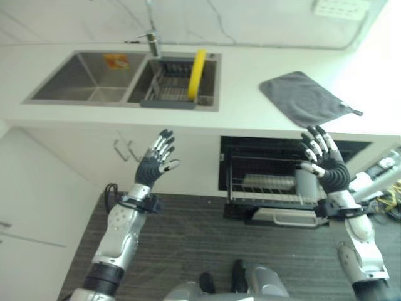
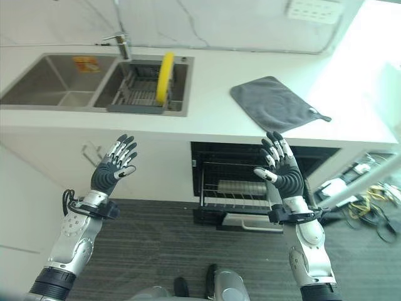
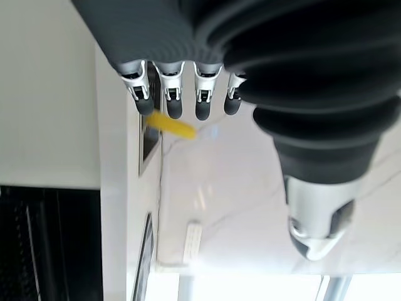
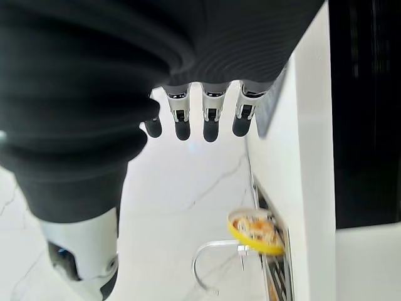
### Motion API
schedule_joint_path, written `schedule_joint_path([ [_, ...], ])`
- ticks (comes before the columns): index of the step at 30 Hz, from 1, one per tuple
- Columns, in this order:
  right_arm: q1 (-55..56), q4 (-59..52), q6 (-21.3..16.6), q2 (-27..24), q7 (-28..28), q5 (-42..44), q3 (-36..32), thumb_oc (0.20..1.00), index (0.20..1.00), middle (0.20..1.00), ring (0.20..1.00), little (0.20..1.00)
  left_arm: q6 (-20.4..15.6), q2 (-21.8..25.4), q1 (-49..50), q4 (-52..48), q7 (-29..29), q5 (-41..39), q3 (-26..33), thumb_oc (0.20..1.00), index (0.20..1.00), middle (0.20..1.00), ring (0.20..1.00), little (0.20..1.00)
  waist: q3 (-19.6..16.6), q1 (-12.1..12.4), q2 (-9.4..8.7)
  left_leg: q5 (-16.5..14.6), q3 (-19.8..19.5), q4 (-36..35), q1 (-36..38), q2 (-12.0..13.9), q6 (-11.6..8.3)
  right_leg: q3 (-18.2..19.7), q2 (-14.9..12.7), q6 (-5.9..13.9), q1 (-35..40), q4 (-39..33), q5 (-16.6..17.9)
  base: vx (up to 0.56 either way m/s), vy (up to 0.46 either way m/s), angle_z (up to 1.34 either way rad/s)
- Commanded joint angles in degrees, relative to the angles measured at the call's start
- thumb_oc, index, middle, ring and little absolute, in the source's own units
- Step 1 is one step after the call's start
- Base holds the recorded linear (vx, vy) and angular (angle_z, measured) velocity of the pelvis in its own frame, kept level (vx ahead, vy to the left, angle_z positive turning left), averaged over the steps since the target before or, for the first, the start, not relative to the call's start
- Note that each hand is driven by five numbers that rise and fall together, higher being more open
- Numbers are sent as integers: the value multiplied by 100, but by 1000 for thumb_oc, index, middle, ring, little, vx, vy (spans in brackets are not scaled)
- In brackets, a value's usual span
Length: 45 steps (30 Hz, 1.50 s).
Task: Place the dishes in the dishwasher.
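Looking down from the head, you are seeing both hands raised in front of the counter [image 1: 250, 81] with nothing in them. The left hand [image 1: 155, 164] is hanging below the sink [image 1: 81, 78], its fingers straight and spread; the right hand [image 2: 285, 170] is hovering in front of the open dishwasher [image 2: 250, 188], its fingers likewise straight and apart. The yellow plate [image 1: 197, 74] is standing on edge in the dish rack [image 1: 168, 84] that is sitting in the sink's right basin, well apart from both hands. The dishwasher's wire rack [image 1: 269, 188] is sticking out over the dark floor [image 1: 207, 244], with something pale lying in it that you cannot make out. A grey cloth [image 2: 272, 103] is lying flat on the counter to the right of the sink.
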Motion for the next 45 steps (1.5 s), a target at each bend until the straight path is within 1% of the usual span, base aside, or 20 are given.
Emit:
schedule_joint_path([
  [1,-240,-128,-617,-216,-68,177,-384,1000,1000,1000,1000,1000,-315,44,-94,-410,-131,-109,-90,1000,1000,1000,1000,1000,-142,-47,-186,-823,-121,2004,-585,67,-390,-197,-74,281,799,-935,363,13,13,20],
  [3,-356,55,-698,-216,-155,109,-355,1000,1000,1000,1000,1000,-251,13,-106,-381,-182,-211,-100,1000,1000,1000,1000,1000,-122,-5,-167,-587,-54,2291,-912,520,-530,-117,-99,214,992,-960,240,95,187,12],
  [5,-449,64,-656,-222,-208,-11,-343,1000,1000,1000,1000,1000,-249,35,-123,-394,-109,-233,-157,1000,1000,1000,1000,1000,-197,-51,-48,-259,-87,1249,-701,1048,-628,55,-72,274,1060,-951,131,217,491,-13],
  [6,-459,64,-658,-274,-227,-45,-314,1000,1000,1000,1000,1000,-205,53,-62,-469,-20,-266,-167,1000,1000,1000,1000,1000,-211,-33,26,284,-467,498,-633,1476,-864,331,-62,336,1129,-924,19,295,690,-38],
  [8,-457,83,-627,-360,-198,55,-297,1000,1000,1000,1000,1000,-201,62,115,-556,-106,-288,-35,1000,1000,1000,1000,1000,-212,43,100,612,-1262,83,-599,1740,-992,808,-84,394,1074,-702,-143,311,780,-78],
  [9,-360,65,-601,-407,-209,106,-347,1000,1000,1000,1000,1000,-88,73,212,-597,-370,-376,54,1000,1000,1000,1000,1000,-182,34,177,597,-1382,39,-593,1683,-959,976,-165,425,1044,-407,-322,233,617,-107],
  [14,-86,55,-689,-324,-383,232,-467,1000,1000,1000,1000,1000,156,135,208,-524,-743,-260,-103,1000,1000,1000,1000,1000,-180,5,193,365,-1437,16,-443,1304,-774,957,-459,546,949,-34,-322,150,460,-40],
  [15,44,45,-812,-206,-271,119,-456,1000,1000,1000,1000,1000,204,228,226,-518,-783,-204,-234,1000,1000,1000,1000,1000,-144,-6,157,244,-1497,-54,-336,1003,-598,1016,-646,713,768,161,-18,113,425,12],
  [17,79,-17,-831,-173,-242,-30,-378,1000,1000,1000,1000,1000,213,275,237,-481,-758,-286,-256,1000,1000,1000,1000,1000,-149,45,130,138,-1495,-85,-298,780,-415,1002,-752,791,711,146,163,93,313,26],
  [21,-35,-97,-760,-75,-316,-25,-267,1000,1000,1000,1000,1000,247,333,278,-466,-921,-241,-178,1000,1000,1000,1000,1000,-210,249,82,-14,-1139,-143,-227,614,-225,587,-971,966,619,68,508,24,152,-41],
  [22,-137,-116,-649,-8,-352,-87,-183,1000,1000,1000,1000,1000,250,332,327,-525,-945,-181,-113,1000,1000,1000,1000,1000,-237,405,83,-72,-740,-209,-158,608,-187,48,-1082,983,614,6,594,-17,141,-74],
  [24,-257,-211,-468,27,-431,-168,-40,1000,1000,1000,1000,1000,226,316,377,-683,-834,-107,-57,1000,1000,1000,1000,1000,-253,483,83,-121,-405,-289,-108,567,-160,-389,-846,925,578,-188,509,-39,89,-134],
  [27,-319,-237,-387,55,-380,-231,122,1000,1000,1000,1000,1000,217,232,413,-802,-571,-81,3,1000,1000,1000,1000,1000,-246,526,29,-202,-294,-137,-105,503,-219,-656,-629,798,661,-582,538,17,-24,-88],
  [31,-396,-105,-395,27,-177,-109,184,1000,1000,1000,1000,1000,-125,183,426,-585,-213,-129,-15,1000,1000,1000,1000,1000,-295,464,4,-211,-140,85,-167,545,-279,-503,-354,615,897,-1151,417,32,-145,-36],
  [35,-564,-45,-426,-24,-138,-107,264,1000,1000,1000,1000,1000,-132,14,559,-600,-188,-332,-190,1000,1000,1000,1000,1000,-170,501,-160,-727,-182,1645,-714,573,-391,-331,-343,414,980,-1253,446,19,-164,-31],
  [37,-648,11,-409,-58,-97,-179,327,1000,1000,1000,1000,1000,-104,-58,631,-609,-237,-398,-174,1000,1000,1000,1000,1000,-66,602,-172,-466,-509,2541,-1335,617,-519,-102,-237,277,1085,-1262,427,96,-64,-28],
  [38,-676,36,-386,-48,-81,-194,358,1000,1000,1000,1000,1000,-125,-79,679,-601,-256,-380,-162,1000,1000,1000,1000,1000,-62,638,-145,-357,-656,2402,-1386,630,-526,20,-170,273,1120,-1295,409,167,56,-64],
  [40,-693,46,-329,-26,-17,-213,428,1000,1000,1000,1000,1000,-170,-82,830,-655,-248,-432,-132,1000,1000,1000,1000,1000,-83,726,-66,-143,-998,1529,-1253,632,-544,240,-47,336,1204,-1409,376,224,169,-86],
  [43,-657,21,-361,-40,11,-271,483,1000,1000,1000,1000,1000,-165,-98,943,-784,-204,-381,-84,1000,1000,1000,1000,1000,-95,815,126,936,-1331,361,-1398,1049,-847,449,112,345,1412,-1505,231,218,194,-62],
  [45,-686,21,-382,-115,-50,-223,522,1000,1000,1000,1000,1000,-204,-78,913,-755,-145,-333,-118,1000,1000,1000,1000,1000,-109,797,122,884,-1068,116,-1343,1177,-852,288,12,374,1470,-1455,151,145,224,-82],
])
